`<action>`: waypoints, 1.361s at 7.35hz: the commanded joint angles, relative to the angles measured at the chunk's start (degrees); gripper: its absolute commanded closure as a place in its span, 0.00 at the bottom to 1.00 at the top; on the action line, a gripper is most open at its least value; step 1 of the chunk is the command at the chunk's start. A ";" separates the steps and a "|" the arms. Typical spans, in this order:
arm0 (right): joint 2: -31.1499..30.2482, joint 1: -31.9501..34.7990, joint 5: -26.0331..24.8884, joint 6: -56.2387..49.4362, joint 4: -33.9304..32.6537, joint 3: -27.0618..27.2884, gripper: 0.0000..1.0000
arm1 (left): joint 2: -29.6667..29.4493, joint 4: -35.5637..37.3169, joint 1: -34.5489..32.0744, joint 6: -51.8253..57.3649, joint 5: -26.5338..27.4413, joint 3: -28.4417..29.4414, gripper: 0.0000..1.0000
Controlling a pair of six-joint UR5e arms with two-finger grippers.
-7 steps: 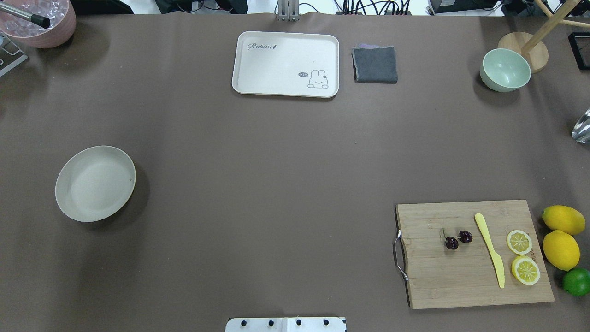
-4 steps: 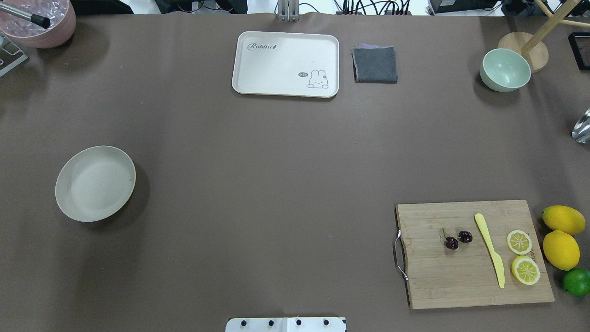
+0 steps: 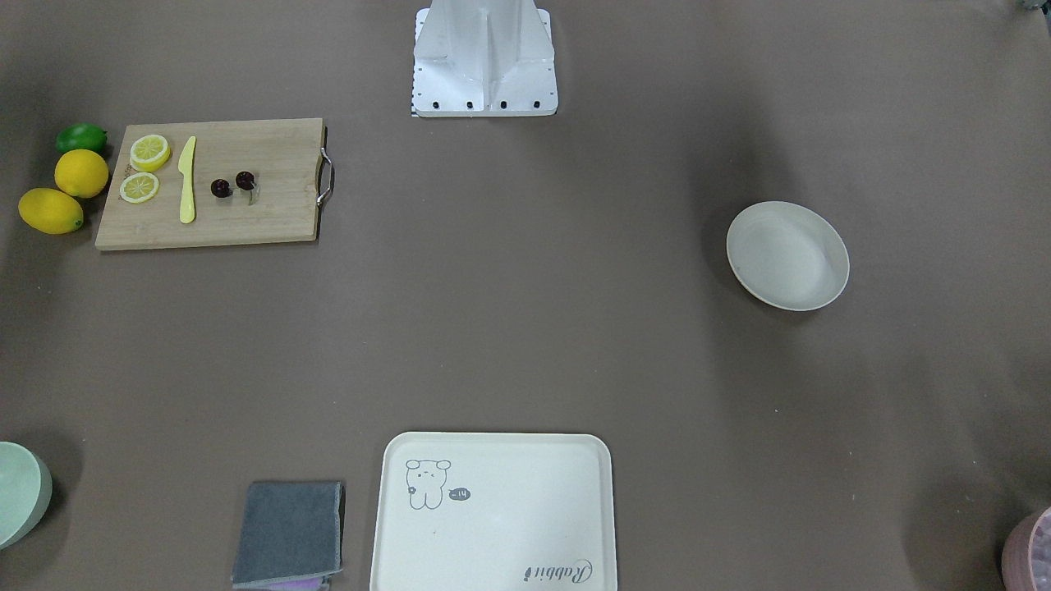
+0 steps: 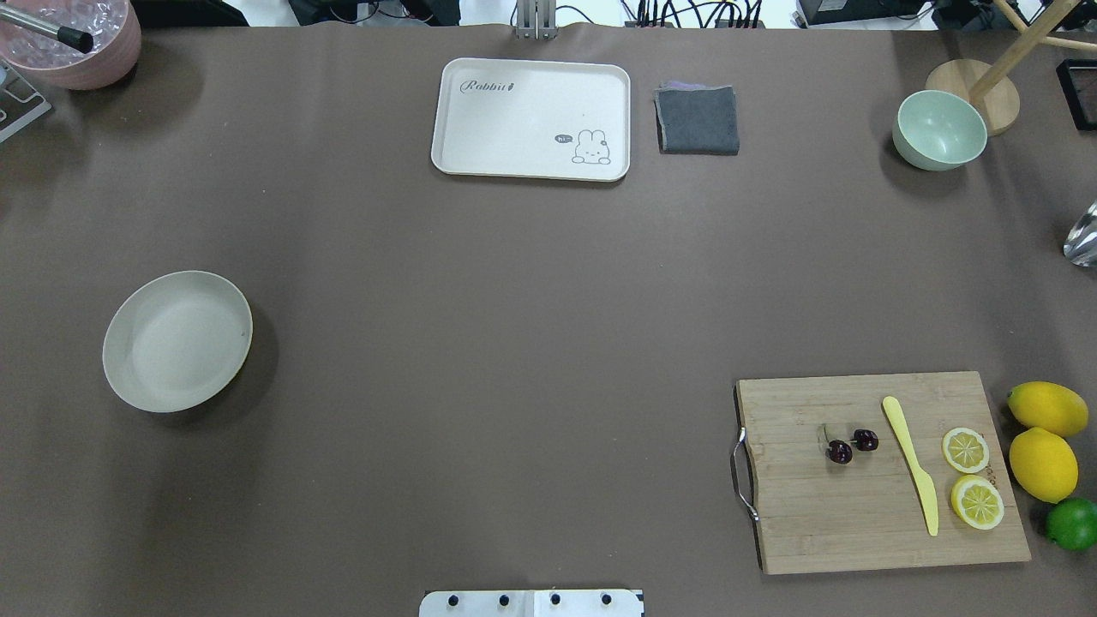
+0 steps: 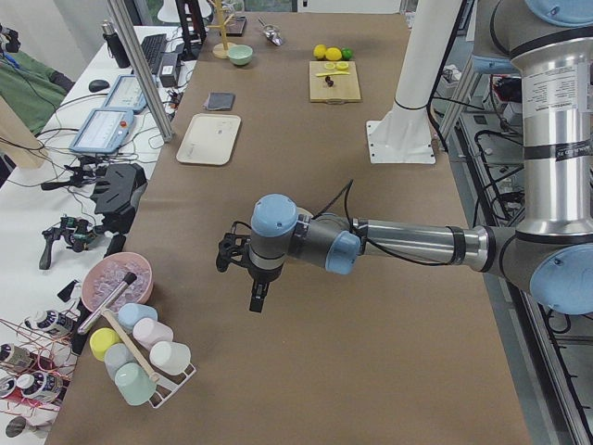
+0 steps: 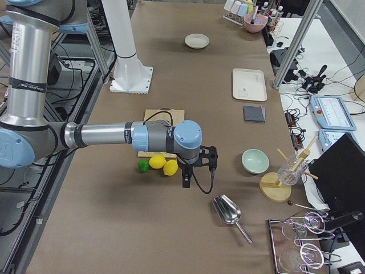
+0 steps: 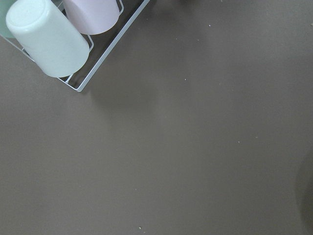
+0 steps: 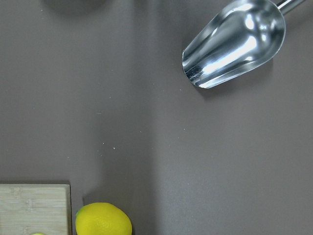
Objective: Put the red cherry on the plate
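Observation:
The red cherry [image 4: 851,446], a dark pair joined by green stems, lies on the wooden cutting board [image 4: 823,523] at the right front, also seen as the red cherry [image 3: 232,185]. The off-white plate [image 4: 177,341] sits by itself on the left side and holds nothing. My left gripper [image 5: 257,298] shows only in the exterior left view, hanging over bare table beyond the plate's end. My right gripper [image 6: 185,180] shows only in the exterior right view, past the lemons beside the board. I cannot tell whether either is open or shut.
On the board lie a yellow knife [image 4: 910,463] and two lemon slices [image 4: 966,449]. Two lemons [image 4: 1043,464] and a lime [image 4: 1072,524] sit beside it. A cream tray [image 4: 531,118], grey cloth [image 4: 698,119] and green bowl [image 4: 939,129] stand at the back. A metal scoop [image 8: 234,41] and cup rack [image 7: 98,61] lie at the table ends.

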 commanded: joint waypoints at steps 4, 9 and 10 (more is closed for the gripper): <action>-0.09 0.00 0.19 0.07 -0.09 -0.03 0.00 | -0.27 -9.67 -0.06 0.28 -0.65 0.28 0.02; 0.09 0.00 0.19 0.07 -0.09 0.06 0.00 | -1.05 -23.77 11.77 -6.86 -1.36 2.84 0.02; 0.09 0.00 0.19 0.07 0.00 0.15 0.00 | -0.97 -31.54 14.41 -17.45 -0.49 4.66 0.02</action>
